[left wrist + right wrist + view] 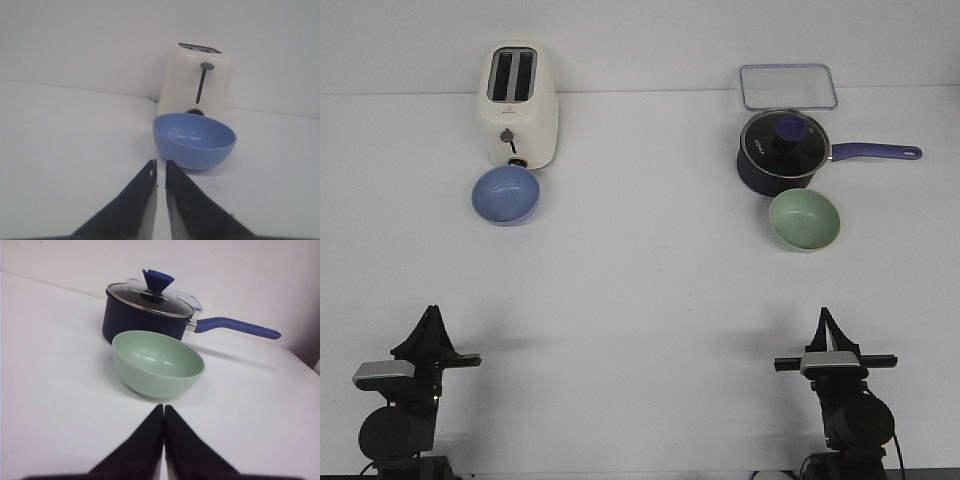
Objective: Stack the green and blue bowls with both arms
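Observation:
The periwinkle blue bowl [505, 194] sits upright on the white table at the back left, right in front of a toaster. The pale green bowl [804, 219] sits upright at the back right, just in front of a saucepan. My left gripper [432, 312] is raised at the front left, empty, its jaws closed to a thin slit; in the left wrist view the gripper [160, 162] points at the blue bowl [194, 140], a short way off. My right gripper [823, 312] is at the front right, shut and empty; in the right wrist view the gripper [164, 406] points at the green bowl [157, 362].
A cream toaster [520, 105] stands behind the blue bowl, almost touching it. A dark navy saucepan [782, 150] with a glass lid and a handle pointing right stands behind the green bowl. A clear shallow container [787, 86] lies behind the pan.

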`<act>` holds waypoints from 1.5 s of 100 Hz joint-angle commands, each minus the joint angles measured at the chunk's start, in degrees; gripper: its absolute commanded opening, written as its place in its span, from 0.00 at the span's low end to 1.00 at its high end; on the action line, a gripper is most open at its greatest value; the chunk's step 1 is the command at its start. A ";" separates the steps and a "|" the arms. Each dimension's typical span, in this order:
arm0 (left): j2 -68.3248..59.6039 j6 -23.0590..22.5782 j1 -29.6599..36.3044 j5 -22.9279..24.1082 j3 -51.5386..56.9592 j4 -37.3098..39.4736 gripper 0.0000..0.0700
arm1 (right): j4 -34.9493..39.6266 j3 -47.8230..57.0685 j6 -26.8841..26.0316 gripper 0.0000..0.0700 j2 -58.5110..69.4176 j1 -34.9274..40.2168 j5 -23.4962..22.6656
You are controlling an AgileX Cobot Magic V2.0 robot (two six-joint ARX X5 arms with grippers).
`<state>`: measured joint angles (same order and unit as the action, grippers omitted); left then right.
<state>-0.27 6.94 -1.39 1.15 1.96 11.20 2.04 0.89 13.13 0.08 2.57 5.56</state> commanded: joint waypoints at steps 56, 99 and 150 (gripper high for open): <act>0.09 -0.24 -0.09 -0.11 -1.16 0.85 0.02 | -0.77 -0.15 0.22 0.00 0.00 0.04 -0.13; 0.09 -0.24 -0.11 -0.11 -1.16 0.85 0.02 | -0.79 -0.15 -9.73 0.00 0.00 0.04 -0.24; 0.09 -0.24 -0.11 -0.11 -1.16 0.85 0.02 | 5.46 11.06 -34.77 0.00 9.46 -0.07 -0.13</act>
<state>-0.27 6.94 -1.39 1.15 1.96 11.20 8.01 8.08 -19.55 5.74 2.55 5.58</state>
